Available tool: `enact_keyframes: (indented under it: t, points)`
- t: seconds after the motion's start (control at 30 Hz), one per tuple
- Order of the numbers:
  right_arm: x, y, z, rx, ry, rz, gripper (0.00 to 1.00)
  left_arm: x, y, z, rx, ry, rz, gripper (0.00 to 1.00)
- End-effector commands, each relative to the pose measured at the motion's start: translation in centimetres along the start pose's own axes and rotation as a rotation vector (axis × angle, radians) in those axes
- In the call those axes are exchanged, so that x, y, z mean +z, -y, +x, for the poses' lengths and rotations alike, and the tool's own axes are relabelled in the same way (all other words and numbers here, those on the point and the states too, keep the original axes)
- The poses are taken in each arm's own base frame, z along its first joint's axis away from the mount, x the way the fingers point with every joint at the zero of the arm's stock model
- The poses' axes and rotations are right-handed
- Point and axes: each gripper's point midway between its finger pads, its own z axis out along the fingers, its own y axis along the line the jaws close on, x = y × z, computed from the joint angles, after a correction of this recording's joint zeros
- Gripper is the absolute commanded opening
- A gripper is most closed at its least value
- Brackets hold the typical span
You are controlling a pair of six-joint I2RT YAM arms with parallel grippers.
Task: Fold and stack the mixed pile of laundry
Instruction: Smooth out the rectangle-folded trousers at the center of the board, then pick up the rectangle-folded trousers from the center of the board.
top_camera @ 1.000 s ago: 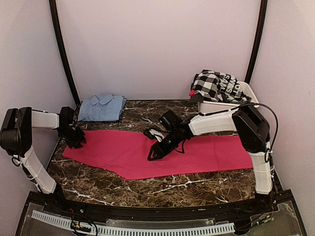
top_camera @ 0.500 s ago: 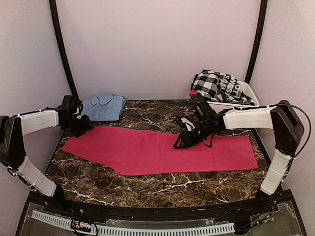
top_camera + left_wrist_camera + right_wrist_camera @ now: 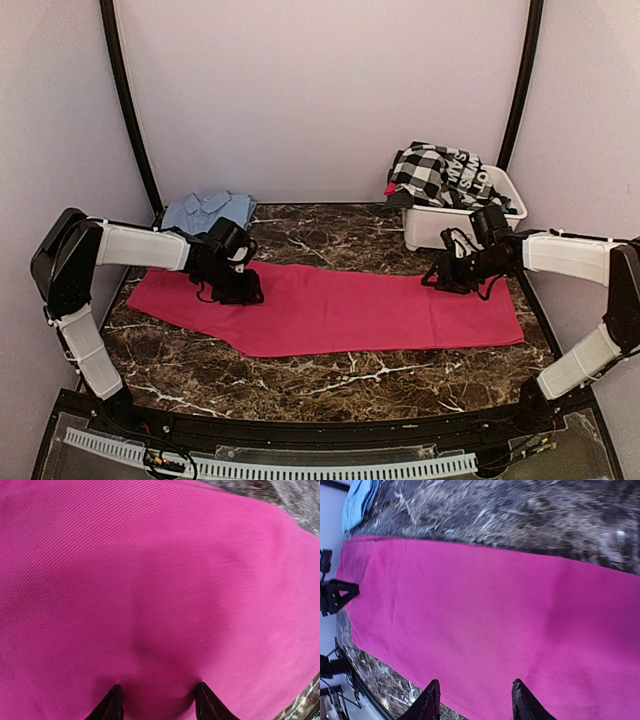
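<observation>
The left claw [image 3: 240, 290] is gaping empty over the left part of the flat magenta-pink cloth [image 3: 350, 310] on the dark marbled surface [image 3: 330, 385]; the right claw [image 3: 445, 278] is gaping empty over its right end.

White arm links [image 3: 140, 245], black joints [image 3: 68, 252], thin black cables [image 3: 447, 243], black pointed end effectors [image 3: 157, 702]

Pale lilac walls [image 3: 320, 90] enclose three sides (soft, even light). The table [image 3: 330, 385] is dark, white-veined marble.
</observation>
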Motion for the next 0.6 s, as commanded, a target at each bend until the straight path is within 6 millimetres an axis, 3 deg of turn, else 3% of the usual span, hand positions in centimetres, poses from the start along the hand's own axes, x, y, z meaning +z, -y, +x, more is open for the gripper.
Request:
enact_keyframes:
  t: [0.0, 0.13, 0.2, 0.43, 0.57]
  points:
    - [-2.3, 2.9, 0.2, 0.145, 0.045, 0.026, 0.45, 0.8, -5.1, 0.3, -0.153, -0.038, -0.149, 0.48]
    - [-4.5, 5.6, 0.2, 0.232, 0.09, 0.07, 0.47, 0.7, -11.0, 2.1, -0.33, -0.071, -0.215, 0.46]
    - [-5.5, 7.1, 0.3, 0.27, 0.113, 0.104, 0.48, 0.1, -12.8, 2.2, -0.38, -0.06, -0.228, 0.46]
    - [-8.6, 11.9, 0.3, 0.433, 0.21, 0.235, 0.46, -0.3, -13.8, 1.2, -0.438, -0.037, -0.19, 0.46]
    - [-7.9, 12.6, 1.1, 0.464, 0.192, 0.228, 0.46, -0.8, -14.0, 0.3, -0.456, -0.015, -0.199, 0.46]
